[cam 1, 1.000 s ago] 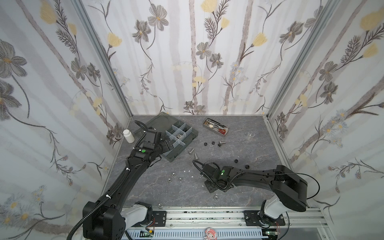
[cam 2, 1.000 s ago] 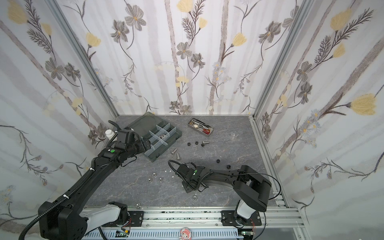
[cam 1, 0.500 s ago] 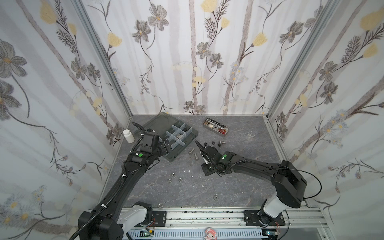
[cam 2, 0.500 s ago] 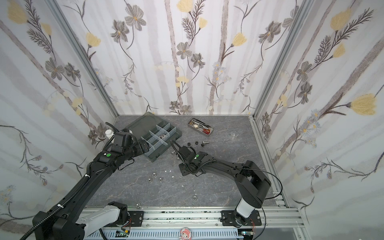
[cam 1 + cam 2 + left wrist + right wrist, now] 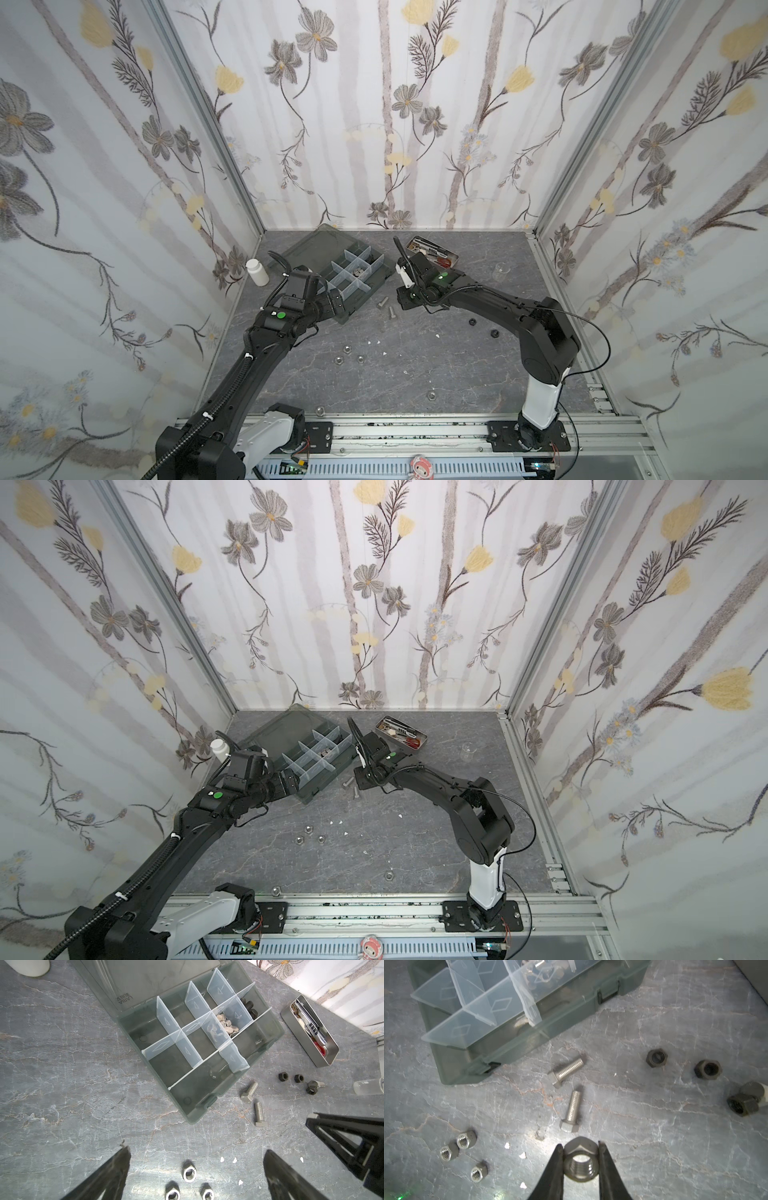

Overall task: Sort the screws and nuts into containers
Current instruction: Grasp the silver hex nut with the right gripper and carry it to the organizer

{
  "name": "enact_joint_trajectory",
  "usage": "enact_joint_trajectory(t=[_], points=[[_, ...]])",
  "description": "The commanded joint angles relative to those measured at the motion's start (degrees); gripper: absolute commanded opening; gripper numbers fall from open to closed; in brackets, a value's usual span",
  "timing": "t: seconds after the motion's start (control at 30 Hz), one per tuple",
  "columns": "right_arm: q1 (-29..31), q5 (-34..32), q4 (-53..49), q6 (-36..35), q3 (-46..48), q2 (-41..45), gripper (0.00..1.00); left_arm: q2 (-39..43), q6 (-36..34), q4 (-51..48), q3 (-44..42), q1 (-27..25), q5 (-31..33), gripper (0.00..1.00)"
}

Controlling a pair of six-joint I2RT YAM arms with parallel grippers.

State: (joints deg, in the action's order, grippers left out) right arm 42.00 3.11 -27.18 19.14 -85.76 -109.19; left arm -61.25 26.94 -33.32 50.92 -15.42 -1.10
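- The right claw [image 5: 580, 1147] is nearly closed on a shiny silver hexagonal nut [image 5: 580, 1165], pinched between both tips over the grey marbled surface [image 5: 675, 1147]
- The left claw [image 5: 196, 1149] gapes wide and carries nothing — three silver nuts [image 5: 189, 1172] lie on the surface below it
- Two silver hex-head bolts [image 5: 565, 1072] lie just beside the dark grey plastic organizer box [image 5: 463, 1068] with translucent dividers; black nuts [image 5: 656, 1057] sit farther along

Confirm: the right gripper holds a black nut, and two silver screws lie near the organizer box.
Not black: the right wrist view shows a silver nut between the fingers of the right gripper. The two silver screws by the organizer box are right.
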Motion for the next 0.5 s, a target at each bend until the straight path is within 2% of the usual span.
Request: enact_joint_trajectory(t=[0.0, 0.27, 0.47], points=[[-1.0, 3.2, 1.7, -0.8, -4.5, -2.9, 0.17, -0.4, -0.9, -0.2, -0.4, 0.0, -0.1, 1.0], [-3.3, 6.0, 1.4, -1.3, -16.4, -11.4, 0.17, -3.0, 1.2, 0.0, -1.6, 0.1, 1.9, 1.0], [-4.5, 7.8, 1.8, -1.5, -23.1, -16.5, 0.17, -5.1, 0.2, 0.3, -1.8, 0.0, 2.3, 1.0]])
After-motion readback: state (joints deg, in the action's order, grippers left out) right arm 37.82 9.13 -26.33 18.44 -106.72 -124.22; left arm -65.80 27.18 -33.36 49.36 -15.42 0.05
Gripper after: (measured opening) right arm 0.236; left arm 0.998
